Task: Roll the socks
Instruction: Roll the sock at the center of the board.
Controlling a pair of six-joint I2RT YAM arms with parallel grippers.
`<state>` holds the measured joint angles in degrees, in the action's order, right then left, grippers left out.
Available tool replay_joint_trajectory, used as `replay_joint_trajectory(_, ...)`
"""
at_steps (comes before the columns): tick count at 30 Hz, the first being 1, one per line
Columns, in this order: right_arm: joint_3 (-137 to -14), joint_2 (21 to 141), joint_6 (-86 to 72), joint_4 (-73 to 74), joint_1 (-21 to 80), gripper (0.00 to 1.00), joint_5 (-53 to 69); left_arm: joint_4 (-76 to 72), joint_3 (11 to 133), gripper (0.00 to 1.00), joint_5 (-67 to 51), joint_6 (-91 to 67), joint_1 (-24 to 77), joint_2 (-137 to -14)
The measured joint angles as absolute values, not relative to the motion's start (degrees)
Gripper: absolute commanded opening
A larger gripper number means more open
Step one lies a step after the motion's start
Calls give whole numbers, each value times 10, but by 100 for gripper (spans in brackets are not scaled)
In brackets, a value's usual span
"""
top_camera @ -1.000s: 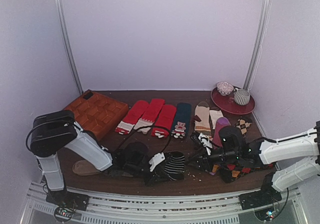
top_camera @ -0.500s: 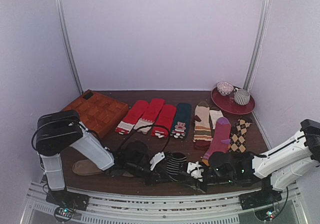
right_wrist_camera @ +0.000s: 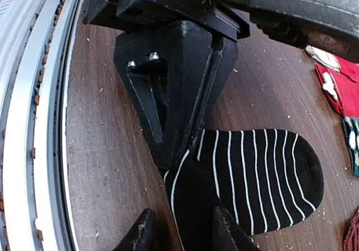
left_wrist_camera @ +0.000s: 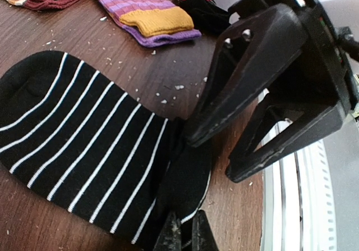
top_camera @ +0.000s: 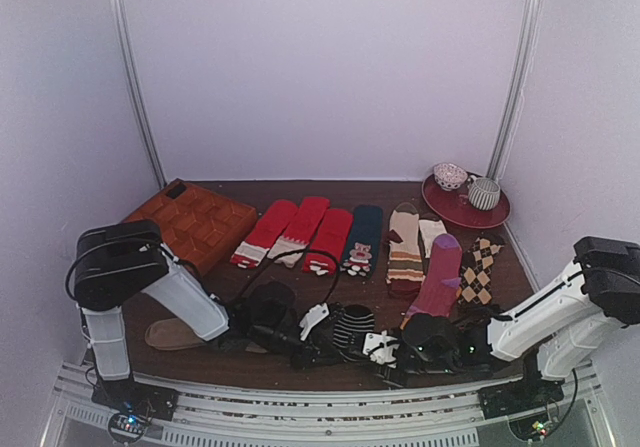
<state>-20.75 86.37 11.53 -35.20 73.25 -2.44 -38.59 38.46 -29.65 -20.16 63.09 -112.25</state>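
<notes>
Reaching in low from the left with the left end effector [left_wrist_camera: 182, 237], closed right down and pinching the cuff edge of the short black ankle sock with thin white stripes [left_wrist_camera: 73, 144]. Finding that sock lying flat at the front centre of the dark wooden worktop [left_wrist_camera: 162, 65], with its toe toward the back wall and its cuff bunched a little at the pinch. Meeting it from the right with the right end effector [right_wrist_camera: 182, 234], standing partly open, with a finger on either side of the same cuff and not clamped on it.

Seeing no roll formed yet, with the fabric spread nearly full length. Possibly looking at a stacked pair rather than a single sock, though hard telling from these angles. Judging the task as barely begun, with all the rolling left to do.

Noting around it, left to right:
- an orange-brown moulded tray of square pockets [top_camera: 195, 225]
- a plain tan sock [top_camera: 170, 335]
- three long red socks [top_camera: 300, 229]
- a dark teal sock [top_camera: 362, 235]
- a beige-and-brown striped sock [top_camera: 405, 252]
- a purple sock with a mustard cuff [top_camera: 437, 277]
- an argyle sock [top_camera: 480, 267]
- a dark red plate [top_camera: 465, 217] at the back right

Judging the purple sock's cuff as the nearest obstacle. Also risking a knock between the two end effectors, crowding nose to nose over the cuff.
</notes>
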Motion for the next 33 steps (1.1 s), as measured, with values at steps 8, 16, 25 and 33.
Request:
replay_joint_trajectory(8, -228, 916, 115, -367, 733, 20, -27, -391, 384, 0, -301, -201, 630, -1125)
replay_joint_trajectory(16, -241, 923, 55, -356, 728, 6, -32, -390, 381, 25, -294, -196, 631, -1119)
replay_joint_trajectory(25, -253, 925, -76, -339, 633, 6, 137, -254, 337, 59, -171, -116, 641, -978)
replay_joint_trajectory(33, -302, 991, -154, -334, 555, 6, 315, -279, 345, 58, -151, -14, 642, -957)
